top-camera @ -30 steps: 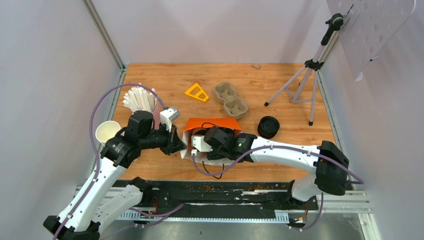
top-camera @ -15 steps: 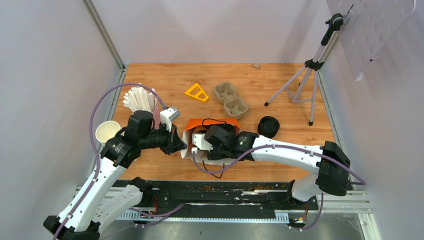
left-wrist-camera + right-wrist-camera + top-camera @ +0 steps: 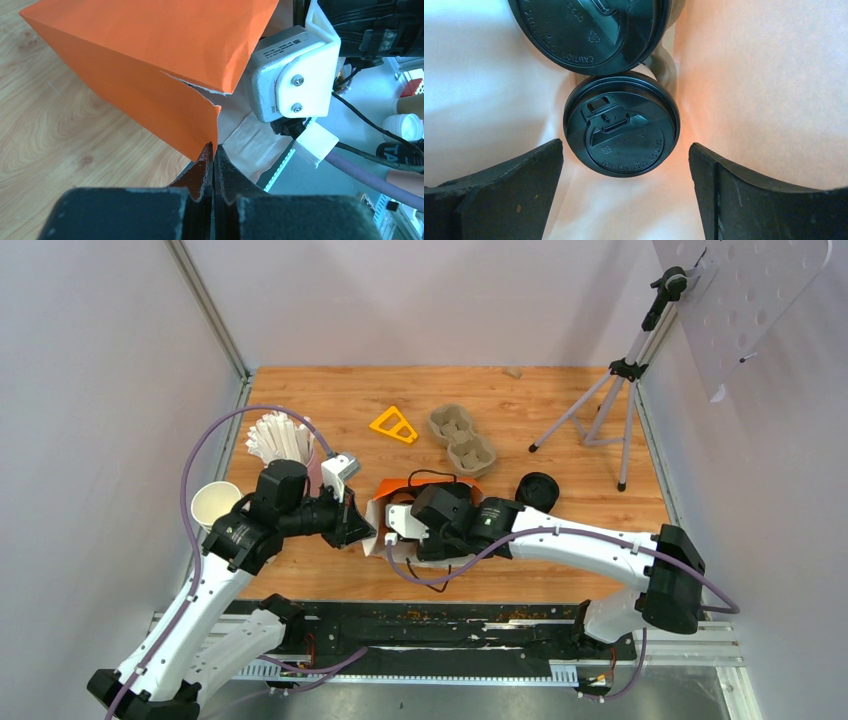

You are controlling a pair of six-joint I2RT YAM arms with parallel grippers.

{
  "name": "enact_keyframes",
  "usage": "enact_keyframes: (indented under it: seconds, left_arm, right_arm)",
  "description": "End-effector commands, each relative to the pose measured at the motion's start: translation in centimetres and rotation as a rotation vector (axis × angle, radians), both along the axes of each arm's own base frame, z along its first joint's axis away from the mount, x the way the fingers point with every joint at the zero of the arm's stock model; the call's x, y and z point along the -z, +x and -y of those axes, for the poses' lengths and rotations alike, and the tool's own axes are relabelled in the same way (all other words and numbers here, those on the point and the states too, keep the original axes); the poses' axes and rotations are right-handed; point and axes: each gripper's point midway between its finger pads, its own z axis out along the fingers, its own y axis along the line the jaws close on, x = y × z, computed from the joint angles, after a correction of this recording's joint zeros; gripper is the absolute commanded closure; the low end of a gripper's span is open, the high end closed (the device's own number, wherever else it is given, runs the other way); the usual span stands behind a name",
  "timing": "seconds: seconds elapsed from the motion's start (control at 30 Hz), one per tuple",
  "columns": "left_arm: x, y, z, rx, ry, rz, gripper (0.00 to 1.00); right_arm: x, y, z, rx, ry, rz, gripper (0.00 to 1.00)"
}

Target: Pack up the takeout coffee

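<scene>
Only the right-wrist view reveals two black-lidded cups (image 3: 621, 131) inside the bag (image 3: 764, 75), right claw (image 3: 625, 147) spread; left claw (image 3: 214, 165) pinches bag.

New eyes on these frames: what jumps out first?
The orange paper bag at mid-table, with both arms converged on it. The left gripper is shut on the bag's edge beside a small tear. Inside the bag, the right gripper stands wide open on either side of a black-lidded cup without touching it, and a second lidded cup sits just beyond.
</scene>
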Motion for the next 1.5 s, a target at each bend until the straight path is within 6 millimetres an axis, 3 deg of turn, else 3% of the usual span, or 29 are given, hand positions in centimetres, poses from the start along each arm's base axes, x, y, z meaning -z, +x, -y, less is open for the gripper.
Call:
enact_keyframes:
  seconds: [0.0,0.27,0.43,0.6,0.8,0.9,1.23,1.47]
  left_arm:
    - [-0.7,0.1,0.5,0.015,-0.034,0.016,0.98]
    - [-0.7,0.2,0.6,0.017,-0.034,0.014,0.98]
    - [-0.7,0.2,0.7,0.019,-0.035,0.015,0.98]
    - [-0.7,0.1,0.6,0.019,-0.036,0.012,0.98]
    - [-0.7,0.2,0.7,0.019,-0.037,0.013,0.98]
    - [-0.7,0.1,0.6,0.02,-0.035,0.011,0.98]
    - [-0.4,0.0,0.6,0.017,-0.031,0.006,0.98]
    - [-0.5,-0.1,0.7,0.027,-0.038,0.006,0.98]
  right_arm:
    - [-3.0,-0.2,-0.3,0.006,0.081,0.003,0.04]
    - [-4.6,-0.7,-0.1,-0.005,0.118,-0.009,0.04]
    - [-5.0,-1.3,-0.4,-0.016,0.148,-0.034,0.1]
    - [-6.0,-1.7,-1.5,-0.029,0.224,-0.057,0.24]
    - [-6.9,-2.4,-3.8,-0.054,0.32,-0.115,0.57]
    - [-7.2,-2.5,-4.7,-0.059,0.363,-0.127,0.63]
    - [-6.7,-2.4,-8.3,-0.094,0.504,-0.146,0.73]
    - [-4.3,-2.1,-9.6,-0.117,0.499,-0.15,0.74]
